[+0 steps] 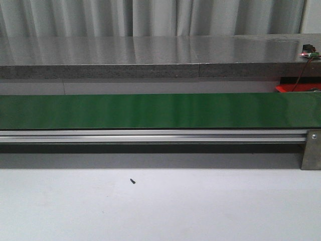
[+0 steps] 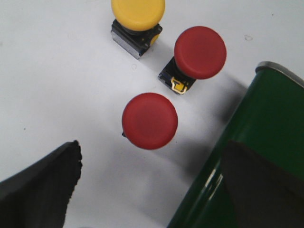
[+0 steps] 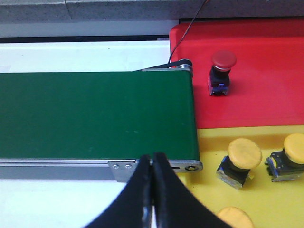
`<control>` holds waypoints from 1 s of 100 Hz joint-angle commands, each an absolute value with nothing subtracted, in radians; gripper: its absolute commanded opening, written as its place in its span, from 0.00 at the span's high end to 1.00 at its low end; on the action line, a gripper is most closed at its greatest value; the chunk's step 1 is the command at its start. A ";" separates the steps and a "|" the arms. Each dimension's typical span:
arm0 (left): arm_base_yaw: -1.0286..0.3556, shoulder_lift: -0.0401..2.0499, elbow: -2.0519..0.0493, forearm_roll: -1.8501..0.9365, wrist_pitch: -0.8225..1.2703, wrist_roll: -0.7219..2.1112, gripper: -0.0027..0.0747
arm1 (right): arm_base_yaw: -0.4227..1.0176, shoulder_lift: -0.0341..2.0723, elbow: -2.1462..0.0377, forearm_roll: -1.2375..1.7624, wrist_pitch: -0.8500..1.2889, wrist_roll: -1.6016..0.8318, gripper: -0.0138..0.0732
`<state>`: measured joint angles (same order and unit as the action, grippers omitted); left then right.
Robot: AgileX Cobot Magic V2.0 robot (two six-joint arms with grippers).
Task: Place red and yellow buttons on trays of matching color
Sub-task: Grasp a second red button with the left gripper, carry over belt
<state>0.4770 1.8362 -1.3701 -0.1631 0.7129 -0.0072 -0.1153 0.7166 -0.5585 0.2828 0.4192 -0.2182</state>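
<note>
Three yellow buttons (image 3: pixel 244 153) on yellow tray (image 3: pixel 209 199), one red (image 3: pixel 223 59) on red tray (image 3: pixel 266 95); left pincer (image 2: pixel 152 185) released, right pincer (image 3: pixel 152 190) clenched empty.

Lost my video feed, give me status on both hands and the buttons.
Left hand open above nearest red button. Right hand shut, empty, over belt end. Red tray holds one red button; yellow tray holds three. Nothing blocking.
</note>
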 commanded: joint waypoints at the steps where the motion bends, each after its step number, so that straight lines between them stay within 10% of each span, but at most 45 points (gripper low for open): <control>1: 0.479 1.825 -1.431 -0.165 0.672 -0.007 0.21 | -0.115 0.711 -0.584 0.295 0.347 -0.224 0.91; 62: 0.479 1.944 -1.472 -0.136 0.656 -0.007 0.27 | -0.115 0.711 -0.584 0.295 0.347 -0.224 0.91; 100: 0.479 1.955 -1.472 -0.136 0.632 -0.007 0.70 | -0.115 0.711 -0.584 0.295 0.347 -0.224 0.91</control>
